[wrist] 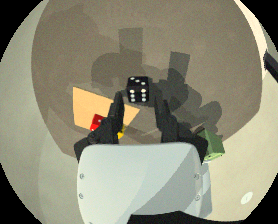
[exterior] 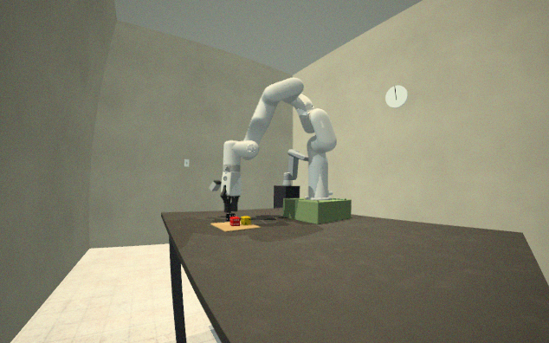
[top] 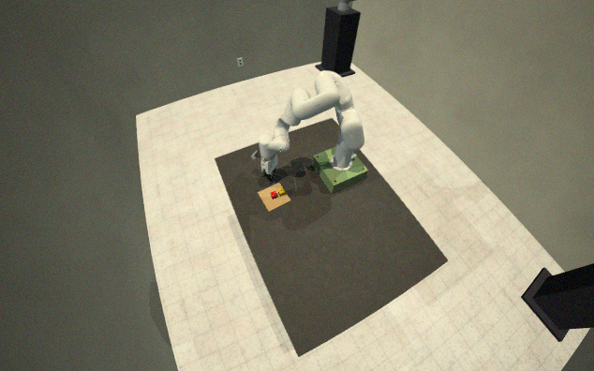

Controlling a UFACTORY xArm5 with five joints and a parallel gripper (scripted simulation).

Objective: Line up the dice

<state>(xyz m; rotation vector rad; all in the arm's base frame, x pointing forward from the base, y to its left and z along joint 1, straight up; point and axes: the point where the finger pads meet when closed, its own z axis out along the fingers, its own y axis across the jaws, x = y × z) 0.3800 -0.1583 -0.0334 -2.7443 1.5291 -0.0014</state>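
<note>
Top: white-and-black gripper is just off the tan square mat, red plastic-looking die on it.
Exterior: black die with white pips sits right under the fingertips.
Wrist: fingers spread, that die ahead between their lines, ungripped.

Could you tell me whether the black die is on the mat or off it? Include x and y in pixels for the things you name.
Off it: in the wrist view the black die (wrist: pixel 138 90) sits beyond the edge of the orange mat (wrist: pixel 85 106), on the dark table (wrist: pixel 80 55).

A black die blocks room below the hand.
</note>
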